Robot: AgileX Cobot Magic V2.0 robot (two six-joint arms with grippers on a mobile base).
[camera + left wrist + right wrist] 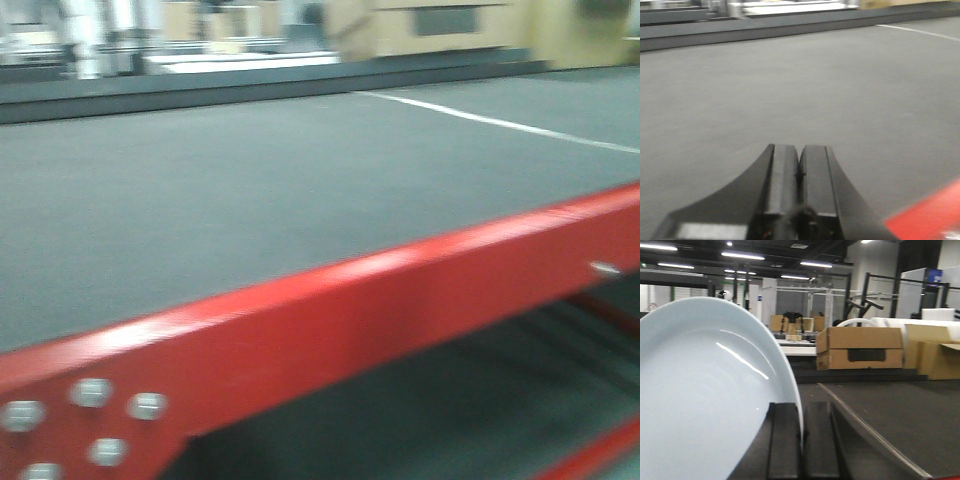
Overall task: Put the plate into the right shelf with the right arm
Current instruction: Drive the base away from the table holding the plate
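Observation:
In the right wrist view the pale bluish-white plate (705,390) stands on edge and fills the left half of the picture. My right gripper (802,407) is shut on its rim, one black finger on each side. In the left wrist view my left gripper (799,150) is shut with nothing between its fingers, hovering over a grey mat (790,85). The right shelf is out of view. Neither gripper shows in the front view.
A red-framed table (330,320) with a dark grey top crosses the front view, with red frame bars beneath it. Cardboard boxes (860,347) and metal racks stand far behind. A red corner (930,215) shows at the lower right of the left wrist view.

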